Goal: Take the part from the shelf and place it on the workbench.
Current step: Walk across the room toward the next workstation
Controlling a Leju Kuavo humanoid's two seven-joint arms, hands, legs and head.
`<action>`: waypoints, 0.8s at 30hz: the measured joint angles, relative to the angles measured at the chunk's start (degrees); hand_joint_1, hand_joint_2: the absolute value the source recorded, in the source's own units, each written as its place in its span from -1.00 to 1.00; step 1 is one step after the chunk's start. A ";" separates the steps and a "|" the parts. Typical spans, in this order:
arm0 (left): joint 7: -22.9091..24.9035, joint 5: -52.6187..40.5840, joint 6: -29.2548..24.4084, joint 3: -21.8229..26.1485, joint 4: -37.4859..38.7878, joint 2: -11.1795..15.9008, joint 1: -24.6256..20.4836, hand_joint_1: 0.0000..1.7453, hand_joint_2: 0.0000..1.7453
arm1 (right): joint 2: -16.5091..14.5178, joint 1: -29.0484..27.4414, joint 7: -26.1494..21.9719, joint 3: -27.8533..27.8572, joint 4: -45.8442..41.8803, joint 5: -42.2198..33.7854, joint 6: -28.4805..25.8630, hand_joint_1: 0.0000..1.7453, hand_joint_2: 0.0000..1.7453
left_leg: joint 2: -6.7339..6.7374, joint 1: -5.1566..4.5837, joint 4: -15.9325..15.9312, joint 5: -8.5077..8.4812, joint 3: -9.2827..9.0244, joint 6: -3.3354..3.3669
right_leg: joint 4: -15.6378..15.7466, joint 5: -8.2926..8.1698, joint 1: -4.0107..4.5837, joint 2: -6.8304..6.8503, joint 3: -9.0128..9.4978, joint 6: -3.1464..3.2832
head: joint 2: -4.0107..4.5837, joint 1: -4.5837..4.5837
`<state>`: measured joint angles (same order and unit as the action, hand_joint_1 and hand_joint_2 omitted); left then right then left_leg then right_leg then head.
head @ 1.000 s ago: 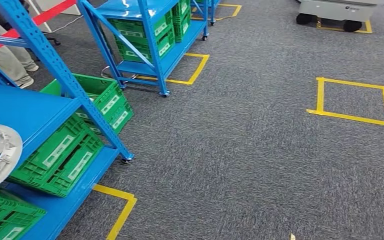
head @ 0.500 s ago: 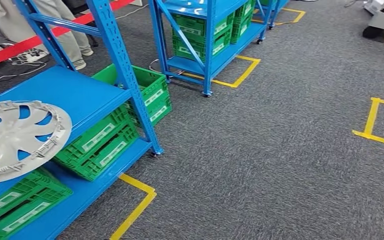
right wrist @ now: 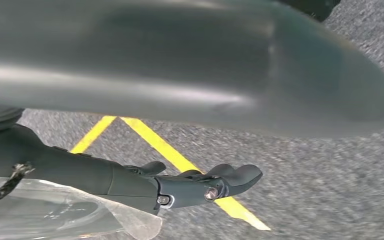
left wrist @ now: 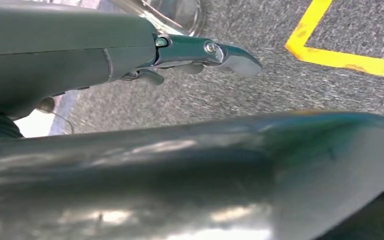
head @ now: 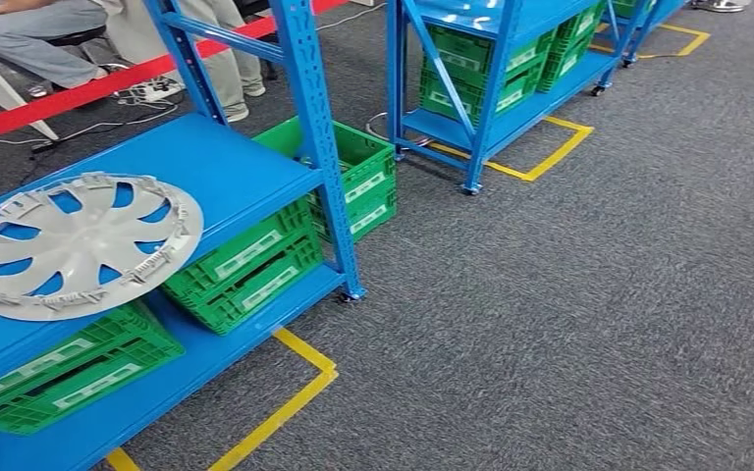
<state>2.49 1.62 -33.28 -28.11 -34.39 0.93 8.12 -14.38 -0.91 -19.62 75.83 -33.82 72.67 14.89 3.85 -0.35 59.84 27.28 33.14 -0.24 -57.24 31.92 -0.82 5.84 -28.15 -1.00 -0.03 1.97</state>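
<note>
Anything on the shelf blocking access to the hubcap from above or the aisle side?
Nothing visible does. The hubcap lies flat on the blue shelf with nothing on top; the blue upright post stands off to one side. Green crates sit below.

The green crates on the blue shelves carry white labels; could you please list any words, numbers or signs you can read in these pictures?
None can be read.
The white labels on the green crates are too small and blurred.
The silver wheel cover on the blue shelf shows no text.
The yellow floor tape bears no writing.
</note>
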 joint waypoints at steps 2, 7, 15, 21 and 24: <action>0.01 0.01 -0.04 -0.06 0.03 0.01 -0.16 -1.00 -1.00 | 0.08 0.16 -0.08 -0.07 0.33 0.13 -0.18 -1.00 -1.00 | 0.46 -0.49 -1.42 0.42 -0.69 0.69 | 0.18 0.53 0.21 1.33 0.41 -0.60 | -0.01 -0.15; 0.09 0.14 -0.20 -0.24 0.18 0.02 -0.27 -1.00 -1.00 | 0.59 0.68 -0.40 -0.69 1.22 0.44 -0.85 -1.00 -1.00 | -3.02 0.10 -2.36 0.06 -1.23 2.39 | -6.68 4.88 -0.11 -3.96 -1.91 -1.55 | 0.01 -0.84; 0.21 0.45 -0.28 -0.52 0.30 -0.04 -0.45 -1.00 -1.00 | 1.19 0.33 -0.48 -0.94 2.21 0.84 -1.42 -1.00 -1.00 | -9.83 0.09 -1.74 1.27 -2.38 1.83 | -3.37 -1.97 -0.61 -9.20 -4.09 -1.50 | 0.00 -1.00; 0.37 0.56 -0.40 -0.64 0.40 0.10 -0.13 -1.00 -1.00 | 1.39 0.52 -0.60 -1.36 2.72 1.12 -1.96 -1.00 -1.00 | -8.95 0.34 1.05 3.00 -0.47 -0.09 | -0.93 -2.00 -0.68 -7.55 -2.44 0.09 | 0.01 -0.65; 0.40 0.61 -0.40 -0.84 0.40 0.09 -0.42 -1.00 -1.00 | 1.44 0.29 -0.61 -1.42 2.91 1.35 -2.15 -1.00 -1.00 | -4.74 0.52 11.55 7.70 4.88 -0.80 | -0.80 -1.60 -0.54 -4.82 -2.12 0.78 | 0.01 -0.25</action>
<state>2.89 2.23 -33.68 -28.95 -33.99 1.02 7.70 -12.94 -0.61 -20.23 74.41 -30.91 74.02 12.74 -0.89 0.17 71.39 34.98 38.02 -1.05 -58.04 30.32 -1.35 1.02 -30.26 -0.22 -0.02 1.72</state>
